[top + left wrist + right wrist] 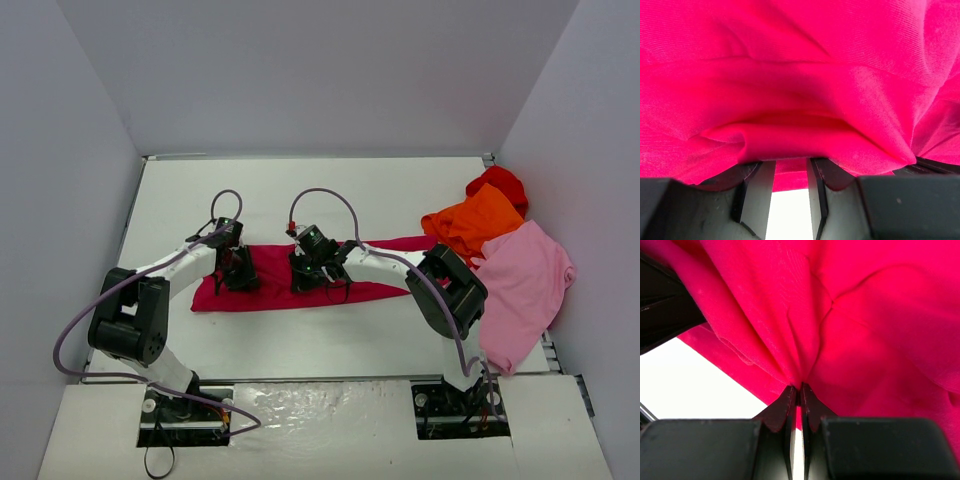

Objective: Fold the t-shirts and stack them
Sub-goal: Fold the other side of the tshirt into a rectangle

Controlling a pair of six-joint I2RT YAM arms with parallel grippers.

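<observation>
Crimson t-shirt [273,278] lies as long strip across table [300,190] centre, under both wrists. L gripper [791,167] at its left part: jaws slightly spread, cloth draped over tips, not pinched. R gripper [799,390] mid-shirt: jaws pressed together, pinching gathered fold. Orange t-shirt [470,222], pink t-shirt [525,280] and red t-shirt [500,183] heaped at right edge.

On the desk [300,190], 1 t-shirt [272,285] lies stretched left to right at the middle, the left gripper [238,272] and right gripper [310,275] side by side on it, with 3 other t-shirts [480,225] overlapping at the right edge.
</observation>
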